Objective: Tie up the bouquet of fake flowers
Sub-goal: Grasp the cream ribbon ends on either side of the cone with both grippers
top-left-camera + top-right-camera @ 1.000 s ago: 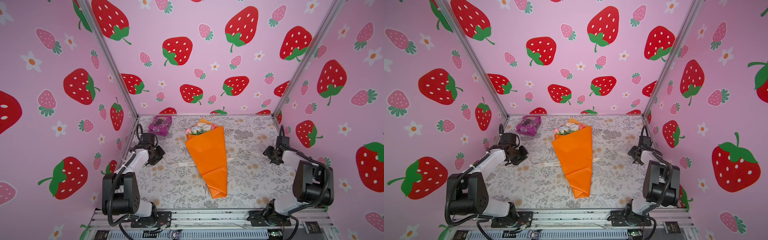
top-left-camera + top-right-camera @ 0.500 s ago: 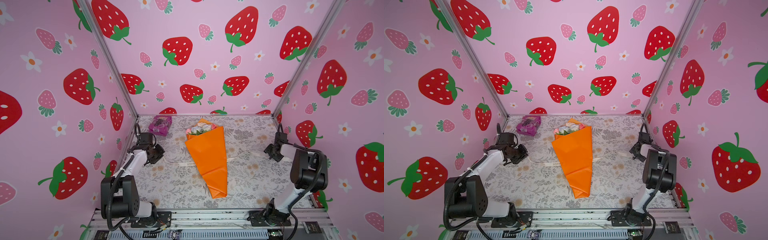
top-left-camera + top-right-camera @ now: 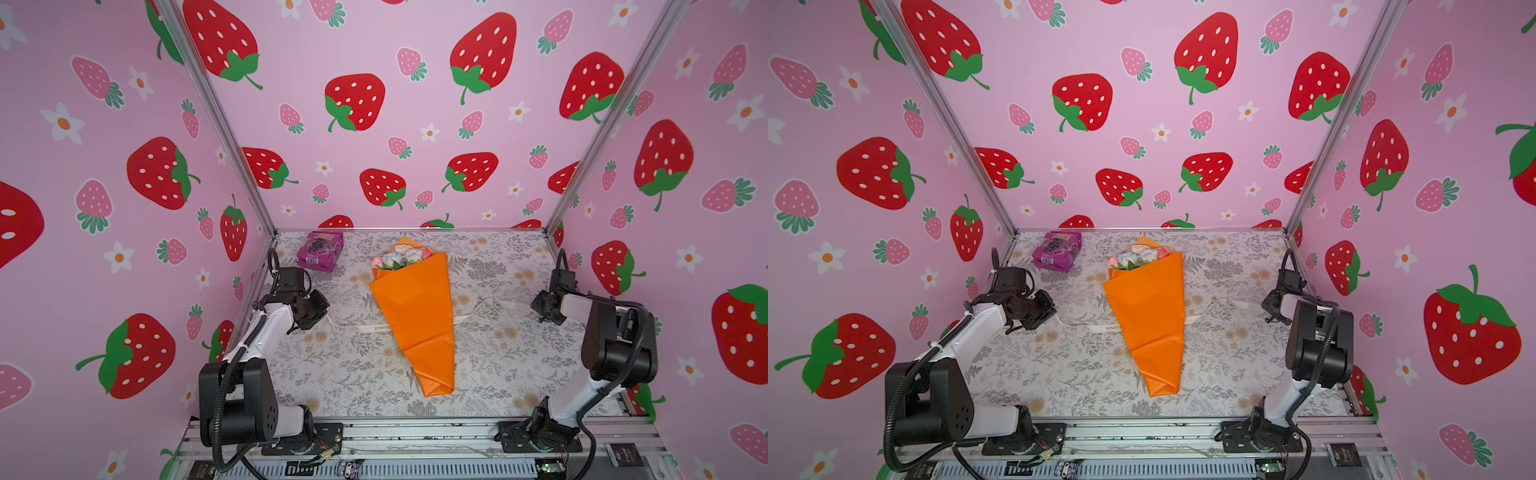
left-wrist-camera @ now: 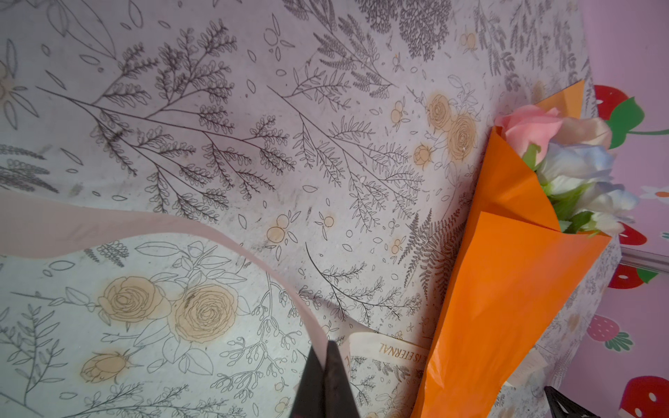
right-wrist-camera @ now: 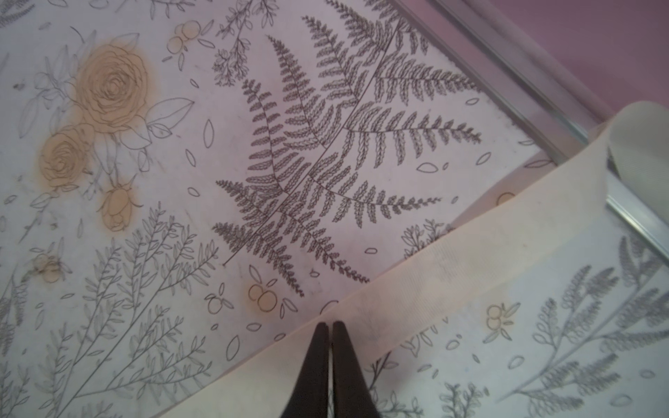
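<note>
Strawberry-print pink walls (image 3: 415, 124) enclose a floral-patterned counter (image 3: 498, 374). The bouquet of fake flowers (image 3: 415, 316) lies mid-counter in orange wrap, heads toward the back wall, resting across a cream ribbon (image 3: 374, 328). The left claw (image 4: 323, 353) is clamped on one ribbon end. The right claw (image 5: 330, 325) has its tips together against the ribbon's other stretch; whether it grips is unclear.

place: robot test booth | evidence: strawberry-print walls (image 3: 291, 62), aluminium frame (image 3: 219, 120)
</note>
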{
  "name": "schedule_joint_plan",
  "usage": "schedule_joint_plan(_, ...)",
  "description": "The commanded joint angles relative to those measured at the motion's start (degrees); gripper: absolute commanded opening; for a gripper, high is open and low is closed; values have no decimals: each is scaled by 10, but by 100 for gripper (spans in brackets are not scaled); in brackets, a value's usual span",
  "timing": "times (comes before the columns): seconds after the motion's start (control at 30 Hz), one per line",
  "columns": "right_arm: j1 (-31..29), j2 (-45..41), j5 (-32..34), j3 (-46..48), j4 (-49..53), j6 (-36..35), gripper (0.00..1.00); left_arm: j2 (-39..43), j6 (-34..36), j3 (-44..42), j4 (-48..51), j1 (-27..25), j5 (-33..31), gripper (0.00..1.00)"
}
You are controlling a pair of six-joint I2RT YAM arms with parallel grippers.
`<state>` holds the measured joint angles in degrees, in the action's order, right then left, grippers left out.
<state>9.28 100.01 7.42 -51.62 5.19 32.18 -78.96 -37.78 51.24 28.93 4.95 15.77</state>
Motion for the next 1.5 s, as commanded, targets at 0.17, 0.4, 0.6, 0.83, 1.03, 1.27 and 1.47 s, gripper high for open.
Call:
schedule_joint_plan(0.17, 0, 22, 10, -41, 121, -46, 24, 27, -3, -13, 3, 5, 8, 0)
schedule_joint_plan(0.4, 0, 33, 38, -80, 157, -42, 51, 32, 4, -11, 0, 5, 26, 0)
schedule_joint_plan(0.6, -13, 49, 65, -110, 192, -20, 64, 33, 12, -8, 1, 5, 41, 0)
schedule_joint_plan(0.83, -4, 76, 12, -97, 185, -10, 71, 33, 19, -7, 2, 6, 50, 0)
schedule_joint_plan(1.03, -4, 84, -41, -52, 152, -7, 58, 33, 26, -2, 9, 7, 57, 0)
schedule_joint_plan(1.27, -5, 77, -29, -19, 144, -22, 27, 36, 30, -2, 14, 14, 59, 0)
schedule_joint_plan(1.47, -9, 54, -29, -33, 147, -30, 6, 41, 30, -6, 17, 16, 60, 0)
